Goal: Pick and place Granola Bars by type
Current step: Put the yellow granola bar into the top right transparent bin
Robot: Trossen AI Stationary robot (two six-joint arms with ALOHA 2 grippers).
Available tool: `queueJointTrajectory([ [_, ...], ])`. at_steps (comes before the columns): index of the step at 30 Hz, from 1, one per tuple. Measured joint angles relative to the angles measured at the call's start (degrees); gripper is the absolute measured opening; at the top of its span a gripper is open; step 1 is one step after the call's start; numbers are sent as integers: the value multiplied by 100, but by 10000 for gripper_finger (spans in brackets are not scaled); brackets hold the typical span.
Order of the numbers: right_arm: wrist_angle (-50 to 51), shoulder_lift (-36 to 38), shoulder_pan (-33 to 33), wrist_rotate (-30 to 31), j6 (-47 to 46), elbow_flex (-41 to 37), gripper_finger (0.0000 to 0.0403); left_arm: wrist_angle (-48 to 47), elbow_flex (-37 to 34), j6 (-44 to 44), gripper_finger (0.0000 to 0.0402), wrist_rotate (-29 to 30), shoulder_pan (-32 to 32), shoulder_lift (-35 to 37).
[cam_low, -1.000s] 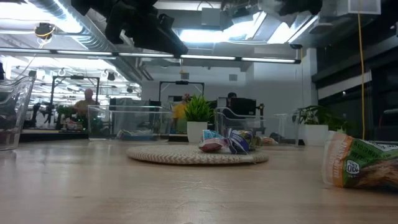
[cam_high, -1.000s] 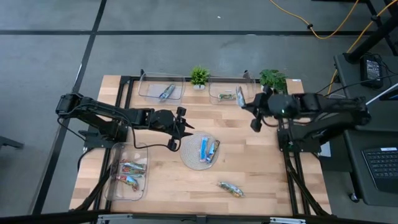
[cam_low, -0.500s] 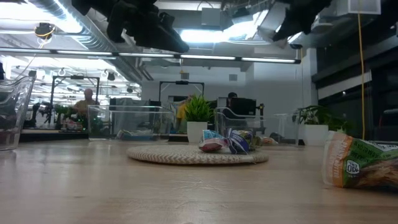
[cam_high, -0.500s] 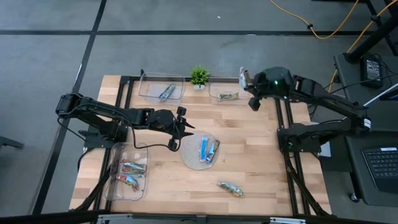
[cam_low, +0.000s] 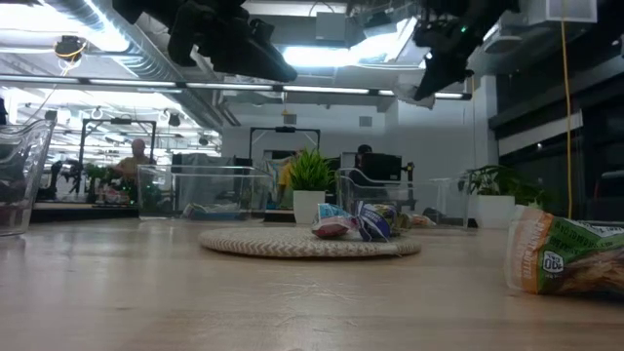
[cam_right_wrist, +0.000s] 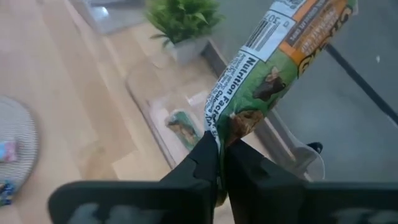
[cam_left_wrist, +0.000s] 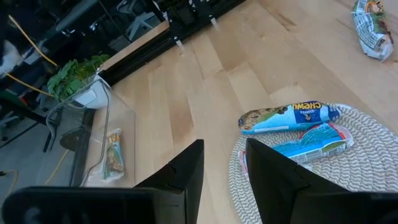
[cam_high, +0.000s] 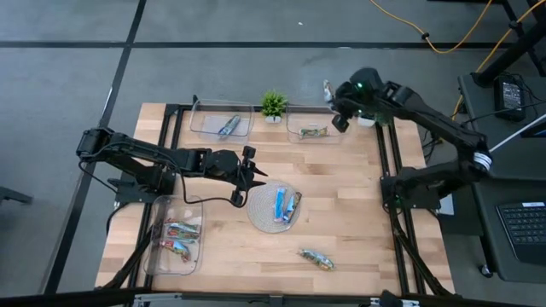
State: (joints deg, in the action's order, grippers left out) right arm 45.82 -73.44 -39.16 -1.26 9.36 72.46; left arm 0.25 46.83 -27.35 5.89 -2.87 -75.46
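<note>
My right gripper (cam_high: 334, 102) is raised near the table's far edge, beside the right end of the far-middle clear tray (cam_high: 300, 135), and is shut on a green granola bar (cam_right_wrist: 280, 50). That tray holds another green bar (cam_high: 313, 131). My left gripper (cam_high: 252, 176) hovers open at the left rim of the round woven mat (cam_high: 260, 220), which carries two blue bars (cam_left_wrist: 289, 115). A loose green bar (cam_high: 316, 258) lies flat near the table's near edge. The far-left tray has a blue bar (cam_high: 228, 127). The near-left tray has red bars (cam_high: 177, 239). My right gripper pinches the green granola bar by one end of its wrapper (cam_right_wrist: 219, 127) between the two fingers. The bar is lifted clear of the table and sticks out beyond the fingertips, its label side toward the wrist camera, above the tray.
Two small potted plants stand at the far edge, one (cam_high: 273, 105) between the far trays and one behind my right arm. A black frame borders the table. Bare wood lies between the mat and the far trays. People and desks show in the room beyond.
My right gripper has carried the green bar toward the table's far edge and slightly left, from beside the far-middle tray's right end to near its far right corner, staying shut on it.
</note>
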Motion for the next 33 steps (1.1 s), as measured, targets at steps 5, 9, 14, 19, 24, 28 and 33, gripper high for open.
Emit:
queueJointTrajectory([
  [5,71,-561,-175,-2,150,47,17,-3,0,2,114,0,-1,0],
  [9,94,-1048,-277,-36,298,47,9,-40,0,6,112,0,-2,0],
  [14,68,-1554,-328,-39,347,47,30,-48,0,16,110,-6,-2,0],
  [19,-5,-1920,-350,-289,490,43,21,-33,-29,20,113,-241,-2,4],
  [24,-124,-2170,-361,-446,606,43,10,-18,-155,15,112,-284,0,2],
  [28,-124,-2379,-358,-446,619,43,26,3,-258,15,109,-263,-2,2],
  [33,-212,-2670,-361,-446,737,43,15,39,-313,80,107,-261,-2,4],
])
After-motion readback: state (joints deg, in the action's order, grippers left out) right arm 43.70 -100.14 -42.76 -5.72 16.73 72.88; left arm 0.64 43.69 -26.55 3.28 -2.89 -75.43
